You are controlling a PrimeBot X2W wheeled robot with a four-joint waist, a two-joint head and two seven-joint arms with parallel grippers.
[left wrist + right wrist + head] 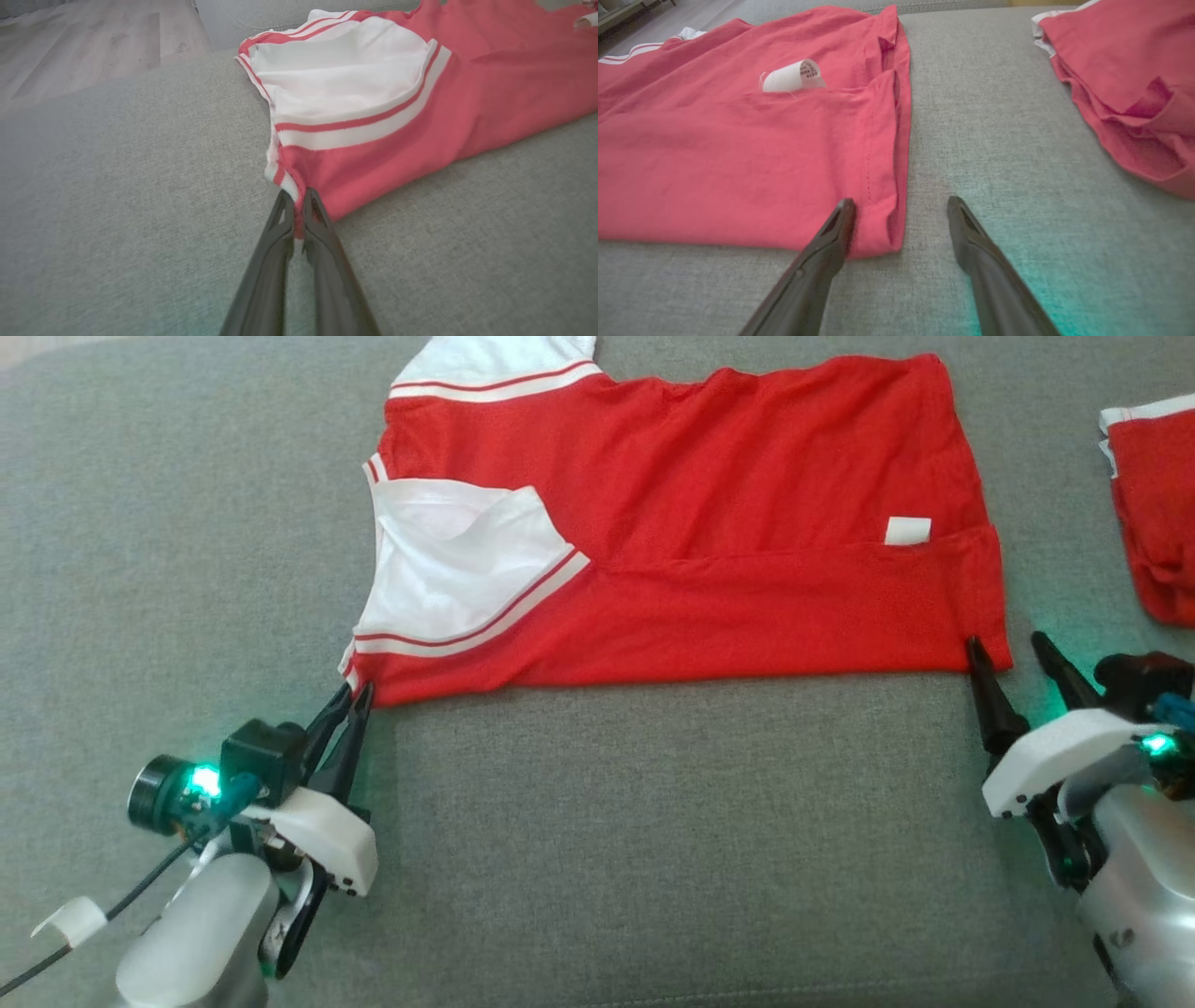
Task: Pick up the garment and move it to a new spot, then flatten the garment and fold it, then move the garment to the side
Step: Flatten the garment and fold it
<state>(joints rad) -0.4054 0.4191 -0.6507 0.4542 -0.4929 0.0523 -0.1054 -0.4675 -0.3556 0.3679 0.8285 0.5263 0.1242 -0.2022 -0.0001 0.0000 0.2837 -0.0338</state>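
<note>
The garment is a red T-shirt with white, red-striped sleeves, lying partly folded on a grey cushion. My left gripper is shut on the garment's near-left corner, the fabric pinched between the fingertips. My right gripper stands open at the near-right hem corner: one finger rests over the hem, the other on bare cushion beside it. A white label pokes out from the fold.
A second red garment with white trim lies at the right edge, also seen as a red heap. Grey cushion stretches in front of the shirt. Pale wooden floor lies beyond the cushion's left end.
</note>
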